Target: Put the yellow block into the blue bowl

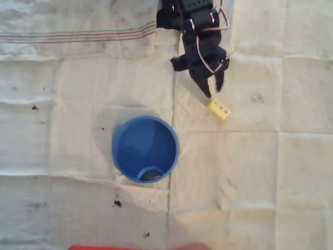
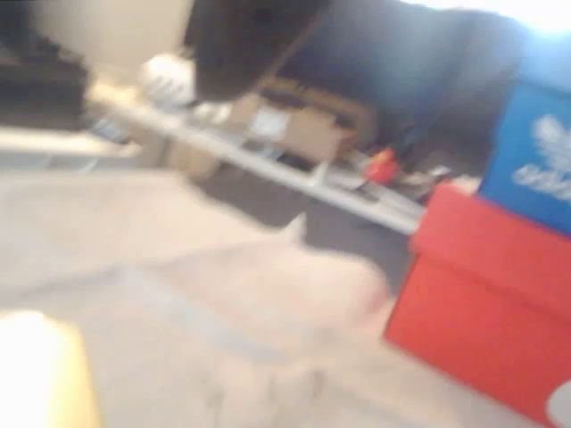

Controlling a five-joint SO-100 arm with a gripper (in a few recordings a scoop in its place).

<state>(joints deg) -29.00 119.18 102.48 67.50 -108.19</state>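
Observation:
In the overhead view the yellow block (image 1: 219, 109) lies flat on the white cloth, to the right of and a little above the blue bowl (image 1: 145, 148). The bowl stands upright with a dark oval mark near its lower rim and nothing else inside. My black gripper (image 1: 214, 91) reaches down from the top edge. Its two fingertips hang just above and left of the block, slightly apart, with nothing between them. The wrist view is blurred: a yellow blob (image 2: 40, 374) at the bottom left looks like the block, and a dark finger (image 2: 241, 45) shows at the top.
A creased white cloth (image 1: 260, 177) with a striped band at the upper left covers the table. A red strip (image 1: 140, 247) lies along the bottom edge. The wrist view shows a red box (image 2: 482, 303) with a blue box (image 2: 535, 152) on top, beyond the table.

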